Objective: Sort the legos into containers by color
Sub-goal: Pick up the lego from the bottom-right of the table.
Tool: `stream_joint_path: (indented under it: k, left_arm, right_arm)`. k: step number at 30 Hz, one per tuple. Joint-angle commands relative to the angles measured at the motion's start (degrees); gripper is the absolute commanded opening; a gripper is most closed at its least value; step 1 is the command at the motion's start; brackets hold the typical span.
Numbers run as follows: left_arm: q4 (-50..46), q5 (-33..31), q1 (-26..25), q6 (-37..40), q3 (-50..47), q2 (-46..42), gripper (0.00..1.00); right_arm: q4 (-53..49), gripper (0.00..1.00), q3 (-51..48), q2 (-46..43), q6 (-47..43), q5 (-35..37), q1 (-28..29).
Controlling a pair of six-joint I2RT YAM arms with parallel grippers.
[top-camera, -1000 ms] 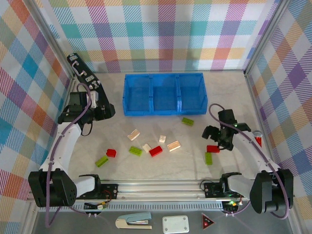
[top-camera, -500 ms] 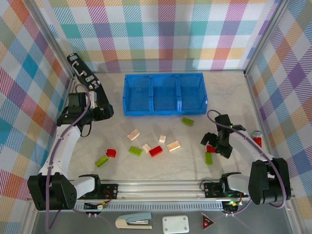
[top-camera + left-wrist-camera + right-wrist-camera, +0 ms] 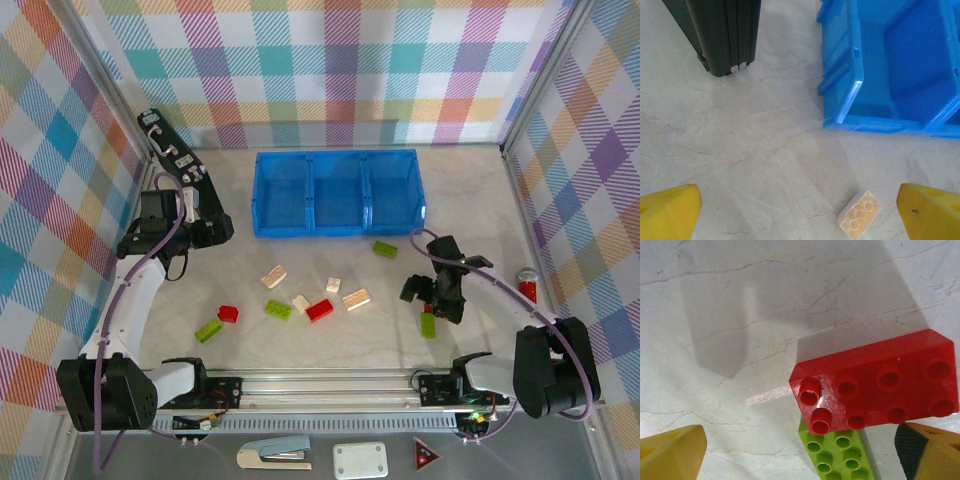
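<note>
The blue tray (image 3: 335, 195) with its three containers stands at the back centre. Red, lime green and cream legos lie scattered on the table in front of it, among them a green one (image 3: 385, 249), a cream one (image 3: 274, 276) and a red one (image 3: 320, 310). My right gripper (image 3: 432, 297) hangs open low over a red brick (image 3: 875, 390); that brick lies across the end of a green brick (image 3: 840, 455) (image 3: 428, 325), between the yellow fingertips (image 3: 670, 455). My left gripper (image 3: 220, 230) is open beside the tray's left corner (image 3: 855, 95), with a cream brick (image 3: 860, 221) just ahead.
A long black device (image 3: 165, 150) (image 3: 720, 30) leans at the back left. A small red-capped object (image 3: 527, 285) lies by the right wall. Beyond the front rail sit a stapler (image 3: 275, 455), a white box (image 3: 360, 460) and a red triangle sign (image 3: 427, 457).
My right gripper has moved left and down over the red brick, which it now partly hides from above. The left arm has not moved.
</note>
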Motion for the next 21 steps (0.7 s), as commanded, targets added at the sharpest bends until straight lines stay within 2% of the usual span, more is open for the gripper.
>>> stream_joint_path:
  k: [1,6,9,15,21]
  left_arm:
    - [-1.5,1.0,0.7,0.2,-0.2,0.8,1.00]
    - [-1.6,0.9,0.7,0.3,-0.2,1.1,1.00]
    - [-1.8,0.4,0.7,0.4,-0.2,1.2,1.00]
    - [-2.0,0.1,0.7,0.5,-0.1,1.2,1.00]
    - [-2.4,-0.6,0.7,0.8,-0.3,1.3,1.00]
  right_arm:
    - [-3.2,1.00,1.9,-0.1,2.2,6.0,0.7]
    - [-3.9,0.99,2.1,-3.7,4.0,12.7,0.7]
    - [-1.6,0.99,1.4,-4.8,1.5,14.0,0.4]
    - [5.4,0.99,1.2,-2.8,-5.0,4.8,-3.2]
    - [4.4,0.99,2.9,3.0,-5.6,2.2,-5.1]
